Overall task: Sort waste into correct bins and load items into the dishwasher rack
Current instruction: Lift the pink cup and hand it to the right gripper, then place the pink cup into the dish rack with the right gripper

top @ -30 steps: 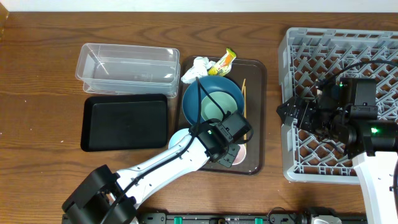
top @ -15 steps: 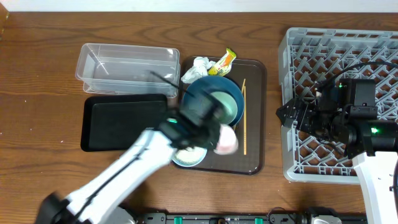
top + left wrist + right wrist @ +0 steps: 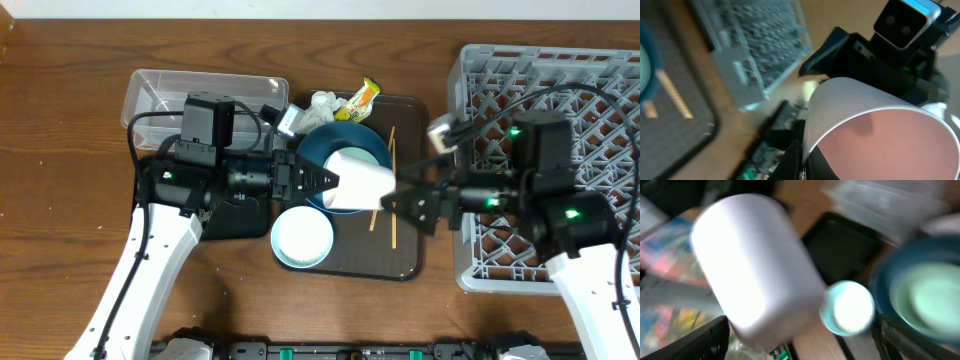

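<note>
Very little of the job is done. My left jaws are closed on the cup [image 3: 355,180], holding it on its side in the air above the brown tray [image 3: 412,262], with its base turned towards my right arm. My right jaws are spread wide just beside that base, and I cannot tell whether they touch it. I judge this to be a hand-over on the way to the rack [image 3: 600,75], which shows no dishes in the part I can see.

The tissue [image 3: 322,103] and wrapper [image 3: 361,97] lie at the tray's far edge, outside both the clear tub [image 3: 160,95] and the black bin [image 3: 240,220]. The blue bowl [image 3: 335,140], the green bowl [image 3: 925,300] nested in it, the white bowl [image 3: 303,238] and the chopsticks [image 3: 393,230] are all on the tray. I cannot make out any rice.
</note>
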